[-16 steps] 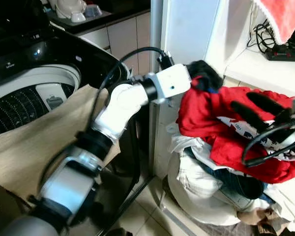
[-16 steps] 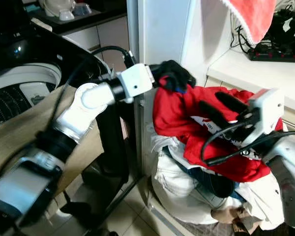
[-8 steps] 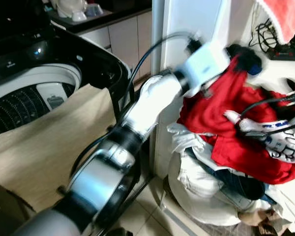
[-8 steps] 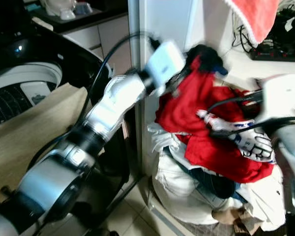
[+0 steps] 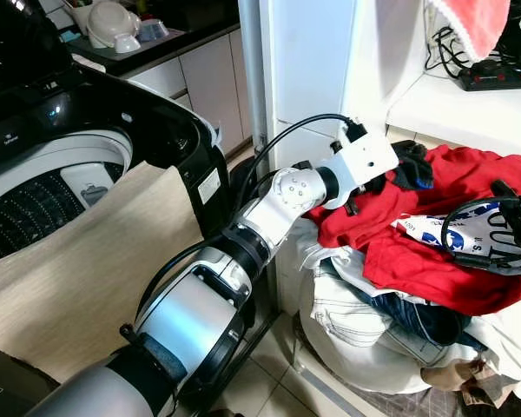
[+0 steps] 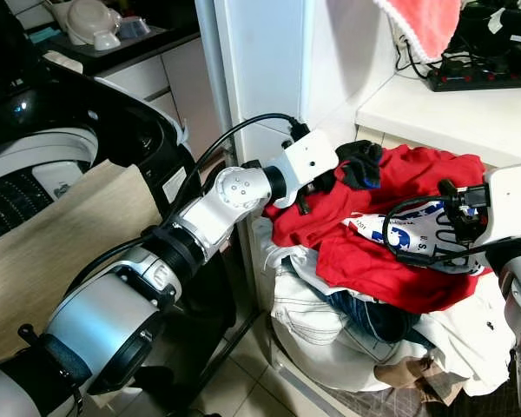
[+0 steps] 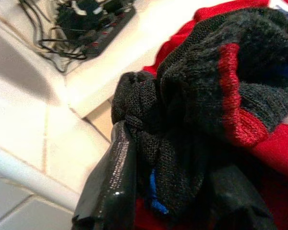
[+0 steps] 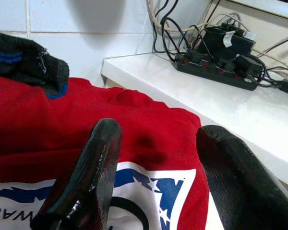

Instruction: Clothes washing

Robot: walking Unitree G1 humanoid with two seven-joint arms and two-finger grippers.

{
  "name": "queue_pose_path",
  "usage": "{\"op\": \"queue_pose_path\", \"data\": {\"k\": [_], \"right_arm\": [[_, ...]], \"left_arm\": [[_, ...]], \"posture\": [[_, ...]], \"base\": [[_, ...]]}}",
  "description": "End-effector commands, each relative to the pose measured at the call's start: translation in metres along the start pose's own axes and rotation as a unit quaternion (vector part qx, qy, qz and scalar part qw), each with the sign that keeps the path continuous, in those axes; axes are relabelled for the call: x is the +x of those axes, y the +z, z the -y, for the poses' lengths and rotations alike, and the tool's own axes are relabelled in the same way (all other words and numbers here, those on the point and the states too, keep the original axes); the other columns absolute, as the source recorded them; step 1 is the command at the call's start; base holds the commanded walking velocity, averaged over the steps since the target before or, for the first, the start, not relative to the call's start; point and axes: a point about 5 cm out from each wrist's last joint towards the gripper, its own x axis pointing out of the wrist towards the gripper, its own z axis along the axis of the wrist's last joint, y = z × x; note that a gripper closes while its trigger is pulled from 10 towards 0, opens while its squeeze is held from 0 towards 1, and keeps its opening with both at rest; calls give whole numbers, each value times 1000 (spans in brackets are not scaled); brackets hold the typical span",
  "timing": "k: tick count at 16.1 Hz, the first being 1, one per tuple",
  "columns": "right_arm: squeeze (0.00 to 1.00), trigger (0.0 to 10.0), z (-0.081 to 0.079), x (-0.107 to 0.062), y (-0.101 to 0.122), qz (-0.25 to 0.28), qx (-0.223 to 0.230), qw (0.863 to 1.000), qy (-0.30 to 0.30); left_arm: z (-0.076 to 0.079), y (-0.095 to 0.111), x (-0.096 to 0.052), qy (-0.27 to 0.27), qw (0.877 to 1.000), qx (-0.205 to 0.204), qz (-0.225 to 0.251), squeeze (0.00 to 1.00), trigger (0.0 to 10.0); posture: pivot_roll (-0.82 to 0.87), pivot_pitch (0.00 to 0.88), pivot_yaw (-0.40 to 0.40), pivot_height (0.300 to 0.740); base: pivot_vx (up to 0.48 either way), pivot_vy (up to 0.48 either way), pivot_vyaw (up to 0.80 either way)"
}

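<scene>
Clamping one dark knit garment (image 7: 206, 96), the left gripper (image 5: 398, 169) rests on one red shirt (image 5: 434, 261). The right gripper (image 8: 158, 177) hovers above it, jaws wide.

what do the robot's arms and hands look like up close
Silver and white jointed arms with black collars. The left hand sits past a white boxy wrist block with a black cable looping from it. The right hand has two long, glossy black fingers; black cables loop by its white wrist.
</scene>
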Motion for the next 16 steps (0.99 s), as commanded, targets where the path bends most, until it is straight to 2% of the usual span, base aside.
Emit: {"op": "queue_pose_path", "data": {"k": [1, 4, 8, 10, 11, 12, 14, 15, 16], "right_arm": [[0, 10000, -4, -2, 5, 6, -10, 1000, 12], [0, 10000, -4, -2, 10, 10, -11, 1000, 13], [0, 10000, -1, 2, 14, 19, -15, 1000, 8], [0, 10000, 0, 3, 16, 20, -19, 1000, 6], [0, 10000, 1, 4, 17, 21, -21, 1000, 4], [0, 10000, 1, 4, 18, 22, -21, 1000, 4], [0, 10000, 1, 5, 18, 21, -27, 999, 8], [0, 10000, 1, 8, 18, 21, -30, 999, 9], [0, 10000, 0, 9, 18, 22, -33, 999, 9]], "left_arm": [[32, 14, 17, -79, 996, -36, 20, 1000, 10000], [25, 11, 10, -124, 992, -11, 2, 1000, 10000], [5, 12, -6, -125, 992, -2, 8, 1000, 10000], [-10, 14, -18, -109, 994, 16, 24, 1000, 10000], [-16, 15, -28, -122, 992, -3, 41, 0, 10000], [-20, 17, -33, -127, 990, -20, 53, 0, 10000], [-28, 19, -49, -150, 983, -85, 69, 0, 10000], [-28, 18, -55, -164, 980, -83, 75, 0, 10000], [-25, 16, -61, -180, 979, -59, 71, 0, 10000]], "posture": [[-241, 0, 113, 740], [-231, 0, 106, 740], [-225, 0, 105, 740], [-221, 0, 104, 740], [-219, 0, 103, 740], [-219, 0, 103, 740], [-216, 0, 101, 740], [-211, 0, 99, 740], [-211, 0, 99, 740]], "base": [[0, 0, 0], [0, 0, 0], [0, 0, 0], [0, 0, 0], [0, 0, 0], [0, 0, 0], [0, 0, 0], [0, 0, 0], [0, 0, 0]]}}
